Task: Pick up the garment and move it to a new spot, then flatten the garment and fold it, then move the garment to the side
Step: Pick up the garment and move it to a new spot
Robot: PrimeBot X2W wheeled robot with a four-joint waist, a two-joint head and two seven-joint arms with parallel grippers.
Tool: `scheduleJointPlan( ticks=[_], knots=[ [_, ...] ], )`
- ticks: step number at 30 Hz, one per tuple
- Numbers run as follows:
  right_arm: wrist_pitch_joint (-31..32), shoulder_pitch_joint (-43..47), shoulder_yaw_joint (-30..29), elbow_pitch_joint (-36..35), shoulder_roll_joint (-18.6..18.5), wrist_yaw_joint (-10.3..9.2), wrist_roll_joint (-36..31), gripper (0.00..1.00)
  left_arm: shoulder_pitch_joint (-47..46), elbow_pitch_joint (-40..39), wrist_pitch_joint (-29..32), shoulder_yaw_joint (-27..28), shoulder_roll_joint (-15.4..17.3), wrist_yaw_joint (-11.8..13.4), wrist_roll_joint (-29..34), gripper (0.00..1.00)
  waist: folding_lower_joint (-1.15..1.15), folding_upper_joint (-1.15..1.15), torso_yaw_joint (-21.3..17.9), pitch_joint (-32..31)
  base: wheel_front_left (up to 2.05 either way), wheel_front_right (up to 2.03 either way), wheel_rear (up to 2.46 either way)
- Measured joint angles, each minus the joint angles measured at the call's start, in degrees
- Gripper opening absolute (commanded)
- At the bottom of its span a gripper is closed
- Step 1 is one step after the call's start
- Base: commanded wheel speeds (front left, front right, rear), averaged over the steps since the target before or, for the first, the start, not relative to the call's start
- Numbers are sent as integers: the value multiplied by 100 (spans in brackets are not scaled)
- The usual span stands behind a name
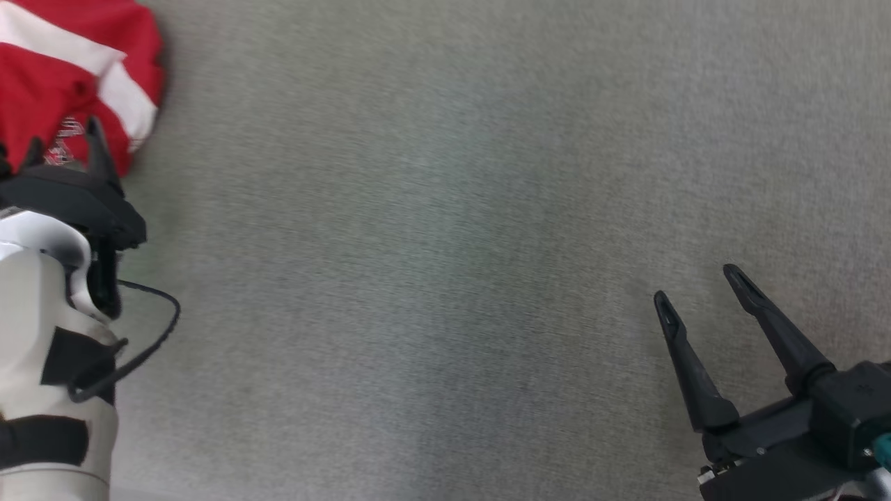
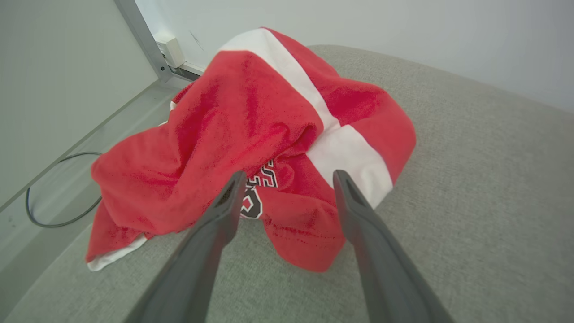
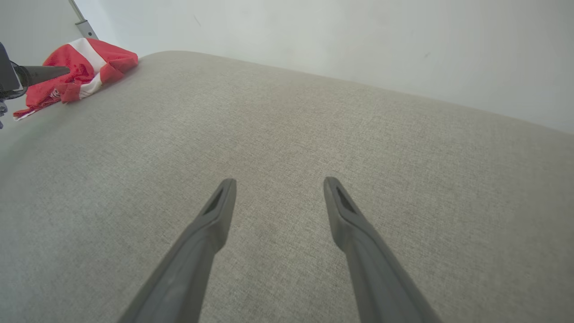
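The garment (image 1: 69, 76) is a crumpled red top with white stripes and dark lettering, heaped at the far left corner of the grey fabric surface (image 1: 445, 209). My left gripper (image 1: 62, 149) is open right at its near edge; in the left wrist view the gripper (image 2: 289, 179) has its two fingertips spread over the red cloth (image 2: 251, 121) with nothing pinched between them. My right gripper (image 1: 696, 282) hovers open over bare fabric at the lower right, far from the garment (image 3: 80, 74), and the right wrist view shows this gripper (image 3: 278, 184) empty.
The surface's left edge drops to a pale floor (image 2: 54, 170) where a dark cable (image 2: 49, 188) loops. A white wall (image 3: 314, 40) runs behind the far edge, with a metal post (image 2: 143, 40) and a small white box (image 2: 170, 51) near the corner.
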Motion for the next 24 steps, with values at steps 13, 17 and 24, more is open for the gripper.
scheduleJointPlan(
  ticks=[13,17,24],
  knots=[
    [-60,264,-146,-259,43,0,-14,100,-554,768,237,104,229,40,-249,0,-3,-1,-572,668,0,0,0],
    [-185,155,-38,-65,89,-1,41,100,-564,867,290,-15,357,-67,-211,0,-2,-1,-635,556,0,0,0],
    [-533,-168,244,537,266,0,244,100,-558,840,442,-66,671,-219,-235,0,-2,-1,-690,62,0,0,0]
  ],
)
